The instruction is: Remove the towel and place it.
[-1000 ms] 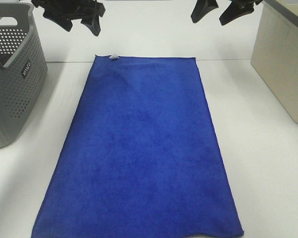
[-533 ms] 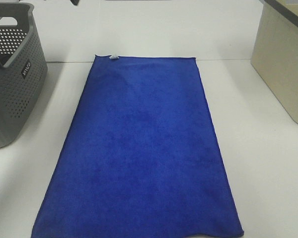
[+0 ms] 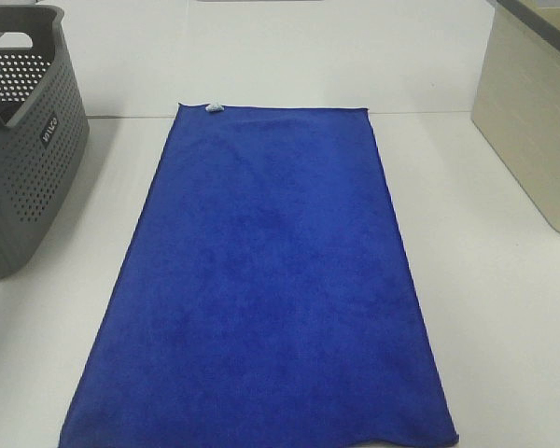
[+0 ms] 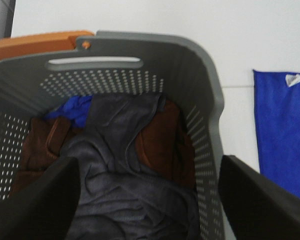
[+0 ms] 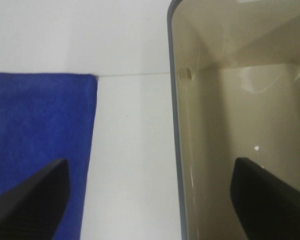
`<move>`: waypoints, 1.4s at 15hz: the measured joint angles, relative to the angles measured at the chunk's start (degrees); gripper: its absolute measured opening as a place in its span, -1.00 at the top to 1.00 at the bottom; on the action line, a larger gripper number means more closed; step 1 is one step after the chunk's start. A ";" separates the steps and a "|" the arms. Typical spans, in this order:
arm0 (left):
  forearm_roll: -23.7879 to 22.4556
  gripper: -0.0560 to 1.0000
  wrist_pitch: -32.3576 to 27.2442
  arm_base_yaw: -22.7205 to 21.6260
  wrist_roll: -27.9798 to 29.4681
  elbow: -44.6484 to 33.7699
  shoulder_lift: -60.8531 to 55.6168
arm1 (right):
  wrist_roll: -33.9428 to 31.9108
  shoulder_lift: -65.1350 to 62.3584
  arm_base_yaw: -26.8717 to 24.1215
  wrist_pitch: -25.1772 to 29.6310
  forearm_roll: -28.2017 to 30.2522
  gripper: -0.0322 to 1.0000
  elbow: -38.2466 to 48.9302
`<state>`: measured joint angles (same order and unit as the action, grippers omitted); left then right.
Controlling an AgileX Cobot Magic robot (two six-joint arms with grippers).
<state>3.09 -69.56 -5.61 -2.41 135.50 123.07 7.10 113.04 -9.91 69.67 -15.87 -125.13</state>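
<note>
With both grippers wide open and empty, the flat towel [image 3: 261, 280] risked bunching if pinched at twelve o'clock.

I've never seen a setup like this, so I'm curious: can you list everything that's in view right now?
towel: one, royal blue, spread flat on the table's middle.
tag: one, white, at the towel's far corner.
basket: one, grey, perforated, left of the towel.
clothes: a pile, grey, brown and blue, inside the basket.
bin: one, beige, right of the towel, nothing seen inside.
table: one, white.
left gripper: black, open, above the basket.
right gripper: black, open, beside the bin's wall.
</note>
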 joint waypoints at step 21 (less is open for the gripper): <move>-11.06 -0.48 12.55 -0.29 -5.27 -94.82 -90.13 | 4.41 -86.57 0.63 0.11 3.84 -0.67 77.18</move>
<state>-7.96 -57.01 -5.90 -7.68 40.68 32.95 11.52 26.47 -9.28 69.79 -12.03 -47.96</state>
